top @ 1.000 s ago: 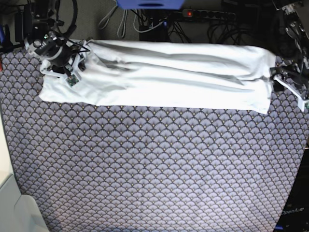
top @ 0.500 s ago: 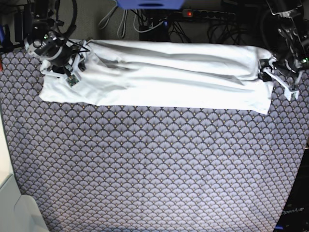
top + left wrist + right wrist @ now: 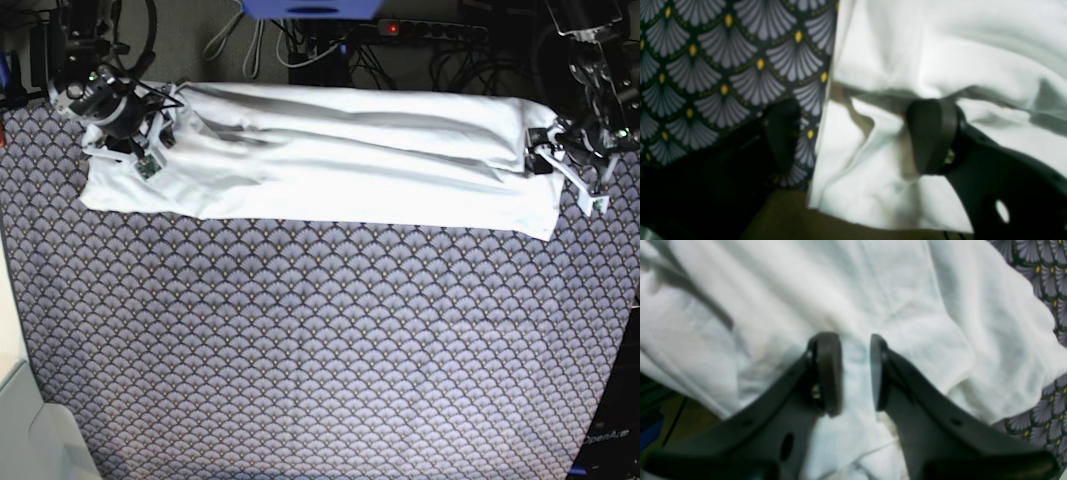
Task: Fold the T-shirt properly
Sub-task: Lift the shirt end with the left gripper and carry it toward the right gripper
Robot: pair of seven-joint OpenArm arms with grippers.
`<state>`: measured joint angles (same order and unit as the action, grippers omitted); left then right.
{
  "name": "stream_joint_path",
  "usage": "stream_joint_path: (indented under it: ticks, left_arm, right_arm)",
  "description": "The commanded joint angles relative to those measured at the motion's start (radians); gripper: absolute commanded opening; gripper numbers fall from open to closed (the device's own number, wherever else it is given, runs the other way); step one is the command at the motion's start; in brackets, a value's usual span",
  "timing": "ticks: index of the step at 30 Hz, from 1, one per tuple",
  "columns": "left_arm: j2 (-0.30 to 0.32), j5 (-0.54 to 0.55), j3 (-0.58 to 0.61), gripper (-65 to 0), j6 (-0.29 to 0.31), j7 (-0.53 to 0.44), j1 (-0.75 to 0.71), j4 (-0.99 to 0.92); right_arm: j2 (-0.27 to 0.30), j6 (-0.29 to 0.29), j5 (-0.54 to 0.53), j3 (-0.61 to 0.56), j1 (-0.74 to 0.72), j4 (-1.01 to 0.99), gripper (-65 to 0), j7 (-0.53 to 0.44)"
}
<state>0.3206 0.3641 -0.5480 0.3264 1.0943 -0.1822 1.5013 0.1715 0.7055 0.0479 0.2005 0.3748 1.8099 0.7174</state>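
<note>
The T-shirt [image 3: 330,155] lies as a long band along the top of the patterned tabletop [image 3: 320,350]. This looks like the grasping step before a fold. The right claw [image 3: 856,371] — part shut, cloth between its fingers — sits at upper left. The left claw [image 3: 857,136], spread wide, straddles the hem at upper right, having moved inward onto the cloth since earlier. Next, the left must close.

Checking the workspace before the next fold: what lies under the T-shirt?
The T-shirt lies on a scallop-patterned table cover, which shows in front of it and at its sides. Whatever sits directly beneath the cloth is hidden.
</note>
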Motion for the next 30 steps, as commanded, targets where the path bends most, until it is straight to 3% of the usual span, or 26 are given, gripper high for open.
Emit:
stream_joint_path:
  ticks: [1, 9, 22, 25, 27, 30]
  left_arm:
    - [0.013, 0.014, -0.005, -15.4, 0.007, -0.009, 0.011, 0.015]
    - [0.022, 0.117, -0.005, -15.2, 0.007, -0.010, 0.013, 0.012]
    - [0.022, 0.112, -0.004, -15.2, 0.007, -0.012, 0.069, -0.071]
    - [0.018, 0.112, 0.004, -15.6, 0.007, -0.053, 0.065, -0.074]
    - [0.016, 0.112, 0.004, -18.8, 0.007, -0.065, 0.060, -0.075]
    - [0.016, 0.112, 0.004, -31.9, 0.007, -0.065, 0.060, -0.075]
  right_arm:
    - [0.013, -0.007, 0.020, 0.007, -0.003, 0.011, -51.0, 0.005]
    - [0.013, -0.007, 0.020, 0.007, -0.003, 0.011, -51.0, 0.005]
    - [0.013, -0.007, 0.020, 0.007, -0.003, 0.011, -51.0, 0.005]
    - [0.027, -0.007, 0.020, 0.007, -0.003, 0.011, -51.0, 0.006]
    - [0.027, -0.007, 0.020, 0.007, -0.003, 0.011, -51.0, 0.006]
    - [0.027, -0.007, 0.020, 0.007, -0.003, 0.011, -51.0, 0.006]
